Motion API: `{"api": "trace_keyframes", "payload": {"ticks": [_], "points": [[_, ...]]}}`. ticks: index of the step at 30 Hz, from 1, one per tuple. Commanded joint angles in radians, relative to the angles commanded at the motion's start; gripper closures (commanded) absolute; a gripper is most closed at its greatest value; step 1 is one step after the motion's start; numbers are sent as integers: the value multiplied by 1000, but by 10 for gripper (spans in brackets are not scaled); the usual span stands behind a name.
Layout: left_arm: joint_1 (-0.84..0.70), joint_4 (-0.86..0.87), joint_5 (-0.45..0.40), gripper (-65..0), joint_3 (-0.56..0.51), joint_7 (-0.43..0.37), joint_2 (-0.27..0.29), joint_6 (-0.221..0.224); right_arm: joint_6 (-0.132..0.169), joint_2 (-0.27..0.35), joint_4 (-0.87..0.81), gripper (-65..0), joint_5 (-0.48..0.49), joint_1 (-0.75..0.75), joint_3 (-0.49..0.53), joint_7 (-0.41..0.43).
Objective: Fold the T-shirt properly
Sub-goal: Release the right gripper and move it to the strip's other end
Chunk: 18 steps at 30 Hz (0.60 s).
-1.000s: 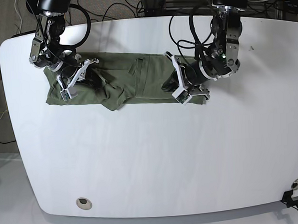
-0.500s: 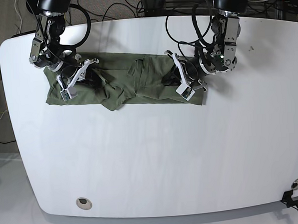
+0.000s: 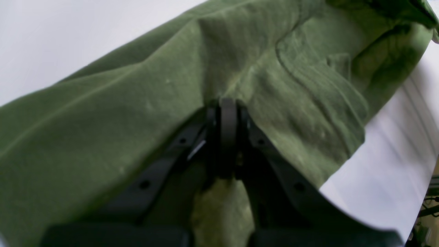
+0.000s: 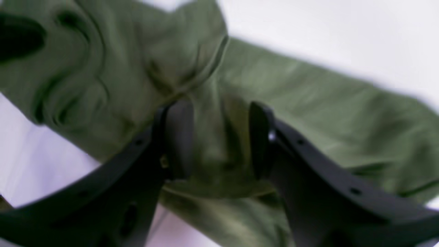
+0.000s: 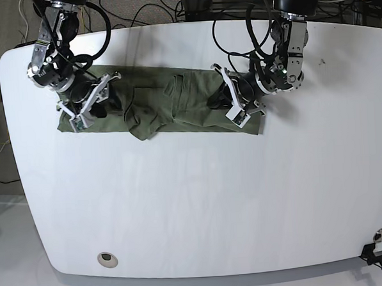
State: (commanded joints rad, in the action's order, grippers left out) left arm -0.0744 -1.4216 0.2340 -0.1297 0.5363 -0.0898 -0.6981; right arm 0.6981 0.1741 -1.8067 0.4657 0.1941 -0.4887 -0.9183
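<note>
The T-shirt is bunched up in a long strip near the bench's far edge. Cloth is pinched tight by the left gripper. The right gripper is spread apart w/ cloth between. If only one end is pulled, the fold could get messed up.

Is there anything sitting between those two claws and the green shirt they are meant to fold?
Nothing visible. The left gripper is shut on the plain olive-green cotton T-shirt. The right gripper is open, its jaws right over the cloth, with only fabric between them.
</note>
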Motion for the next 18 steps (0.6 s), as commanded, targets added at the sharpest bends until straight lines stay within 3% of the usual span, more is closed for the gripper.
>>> {"api": "trace_keyframes", "payload": {"ticks": [7,13,18], "points": [[-11,0,0,0,0,0,-2,0,0,-3,43,-270,2,-23,-215,0],[-12,0,0,0,0,0,-2,0,0,2,153,-485,100,-46,-328,-55],[-12,0,0,0,0,0,-2,0,0,5,232,-504,157,-44,-370,-58]]}}
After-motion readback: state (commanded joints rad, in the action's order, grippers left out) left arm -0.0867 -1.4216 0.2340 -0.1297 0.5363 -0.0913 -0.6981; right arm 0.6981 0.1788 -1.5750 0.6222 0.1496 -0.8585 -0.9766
